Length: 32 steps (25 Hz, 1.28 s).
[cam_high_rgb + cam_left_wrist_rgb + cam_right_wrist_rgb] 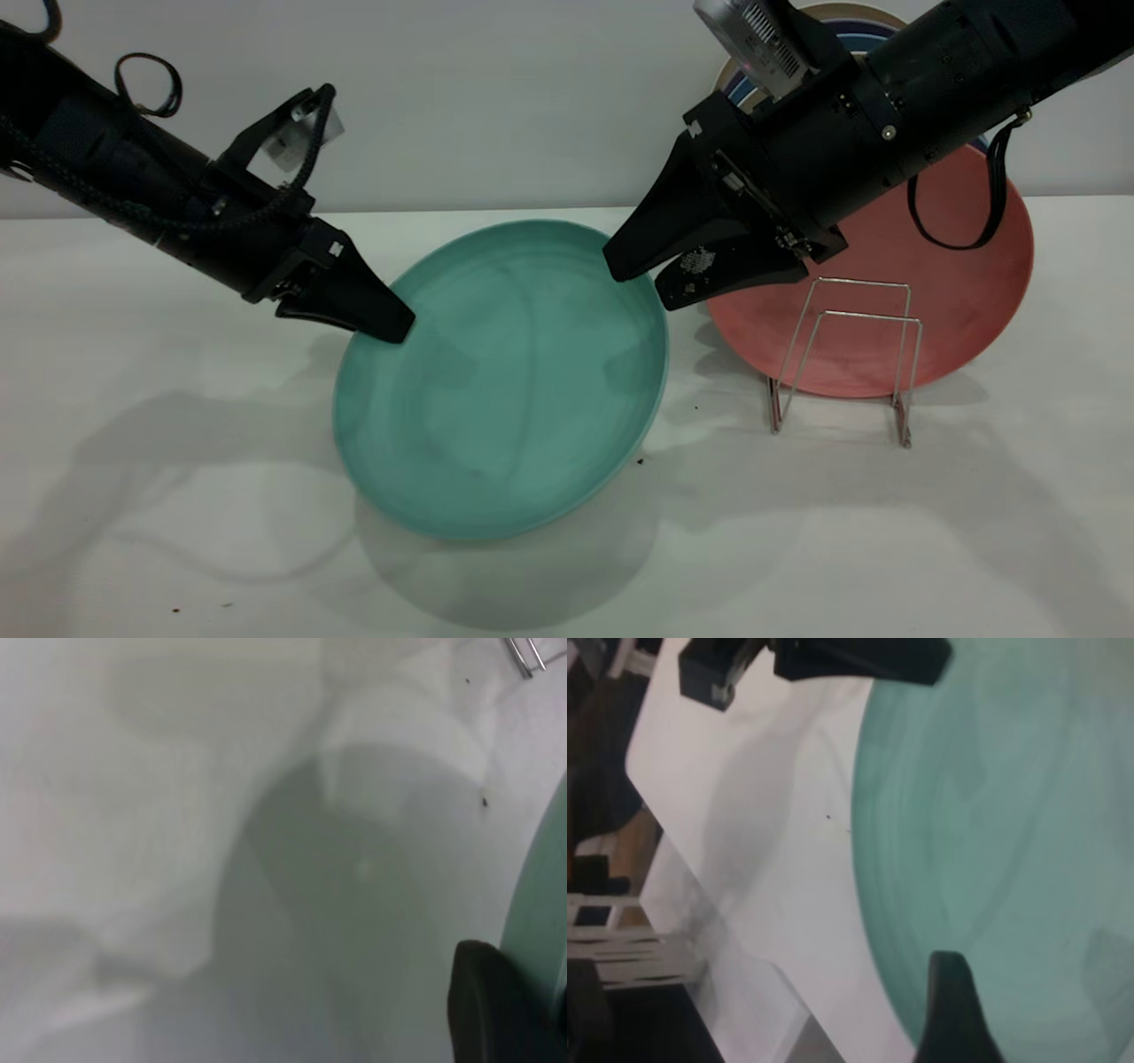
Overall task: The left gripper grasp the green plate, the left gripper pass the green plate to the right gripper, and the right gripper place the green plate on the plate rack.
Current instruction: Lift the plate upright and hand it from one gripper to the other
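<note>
The green plate (505,381) hangs tilted above the white table, with its shadow below it. My left gripper (390,328) is shut on its left rim. In the left wrist view one black finger (487,1010) lies against the plate's edge (540,895). My right gripper (640,283) is open at the plate's upper right rim, one finger over the plate's face and the other outside the rim. The right wrist view shows a finger (952,1010) in front of the green plate (1010,815) and the left gripper (859,657) at its far rim. The plate rack (850,354) stands to the right.
A salmon-pink plate (957,292) leans upright behind the wire rack, with a striped plate (850,18) farther back by the wall. The table's corner and dark furniture beyond it show in the right wrist view. A rack foot (524,654) shows in the left wrist view.
</note>
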Tool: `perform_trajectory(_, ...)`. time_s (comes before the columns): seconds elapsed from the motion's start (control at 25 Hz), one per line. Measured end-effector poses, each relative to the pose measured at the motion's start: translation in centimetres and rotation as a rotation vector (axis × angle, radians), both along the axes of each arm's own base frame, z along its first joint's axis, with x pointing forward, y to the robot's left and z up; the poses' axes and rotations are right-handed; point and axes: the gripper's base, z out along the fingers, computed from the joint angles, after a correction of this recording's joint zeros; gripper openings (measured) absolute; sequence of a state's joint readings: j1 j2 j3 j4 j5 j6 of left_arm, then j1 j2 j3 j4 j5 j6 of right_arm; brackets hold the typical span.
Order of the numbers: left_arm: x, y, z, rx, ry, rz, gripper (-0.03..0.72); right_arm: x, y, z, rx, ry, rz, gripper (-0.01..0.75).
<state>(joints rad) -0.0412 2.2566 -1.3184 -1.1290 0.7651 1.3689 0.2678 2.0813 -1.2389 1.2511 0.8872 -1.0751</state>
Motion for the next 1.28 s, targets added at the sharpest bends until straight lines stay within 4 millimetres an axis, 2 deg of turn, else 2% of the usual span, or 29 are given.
perform_trajectory(0.28,0.0,-0.3,0.0,-0.005,-0.030,-0.032,0.018,-0.1,-0.2,-0.2,-0.027,-0.008,0.017,0.529)
perform_trajectory(0.56,-0.4,0.6,0.5,-0.077,0.031,-0.041,0.016,0.6,-2.5,-0.3,-0.045,-0.003,0.002,0.529)
perform_trajectory(0.68,-0.5,0.6,0.5,-0.079,0.024,-0.052,0.016,0.6,-2.7,-0.3,-0.048,-0.004,-0.001,0.529)
perform_trajectory(1.16,0.0,0.2,0.8,-0.129,0.009,-0.002,0.016,-0.2,0.5,-0.2,-0.039,-0.021,0.017,0.523)
perform_trajectory(1.28,-0.1,0.2,0.8,-0.129,0.007,-0.005,0.016,-0.2,0.9,-0.3,-0.045,-0.029,0.014,0.436)
